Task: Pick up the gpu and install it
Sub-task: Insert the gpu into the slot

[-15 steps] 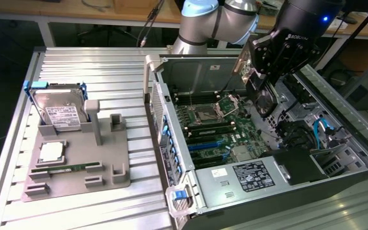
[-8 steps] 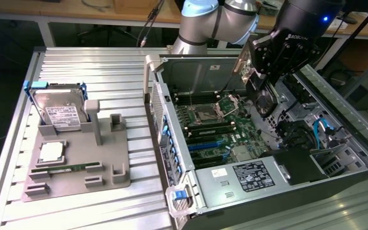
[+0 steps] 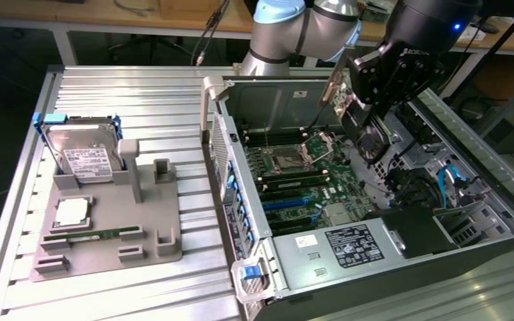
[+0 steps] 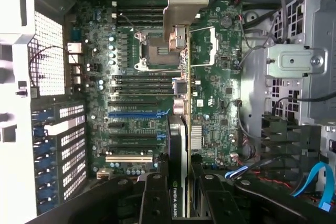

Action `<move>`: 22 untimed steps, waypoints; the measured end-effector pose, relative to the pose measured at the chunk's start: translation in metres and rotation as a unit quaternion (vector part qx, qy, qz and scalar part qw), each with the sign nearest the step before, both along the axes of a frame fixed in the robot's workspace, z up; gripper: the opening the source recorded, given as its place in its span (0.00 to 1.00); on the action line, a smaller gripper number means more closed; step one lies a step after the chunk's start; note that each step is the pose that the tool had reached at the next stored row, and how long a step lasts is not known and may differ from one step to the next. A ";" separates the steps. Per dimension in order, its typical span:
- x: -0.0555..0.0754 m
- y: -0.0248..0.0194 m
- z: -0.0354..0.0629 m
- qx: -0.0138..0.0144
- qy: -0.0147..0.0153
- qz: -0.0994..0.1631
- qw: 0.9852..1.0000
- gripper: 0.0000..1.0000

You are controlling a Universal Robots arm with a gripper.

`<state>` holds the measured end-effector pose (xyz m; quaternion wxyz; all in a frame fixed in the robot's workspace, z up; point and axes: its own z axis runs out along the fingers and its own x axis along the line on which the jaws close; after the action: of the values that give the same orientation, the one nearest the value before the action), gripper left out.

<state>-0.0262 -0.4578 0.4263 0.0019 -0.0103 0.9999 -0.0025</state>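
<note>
The thin, flat, dark gpu (image 4: 177,129) with its silvery bracket is pinched edge-on by the black end effector (image 4: 181,195), angled down above the green motherboard (image 4: 220,103) inside the open metal computer case (image 3: 275,100).

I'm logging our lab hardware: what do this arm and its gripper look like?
The arm is a silver-grey tube with rounded joints and a light blue joint cap. The gripper is black and blocky, with white lettering and a small blue light on its black wrist housing. Its fingers are black with visible bolt heads.
</note>
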 end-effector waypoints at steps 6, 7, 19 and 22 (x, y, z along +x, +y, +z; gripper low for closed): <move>0.000 0.0000 0.0000 0.000 0.000 0.043 0.999 0.27; 0.000 0.0000 0.0000 0.000 0.000 0.050 0.999 0.27; 0.000 0.0000 0.0000 0.000 0.000 0.138 0.990 0.27; 0.000 0.0000 0.0000 0.000 0.000 0.160 0.987 0.27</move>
<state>-0.0262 -0.4578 0.4262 0.0022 -0.1703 0.9854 -0.0022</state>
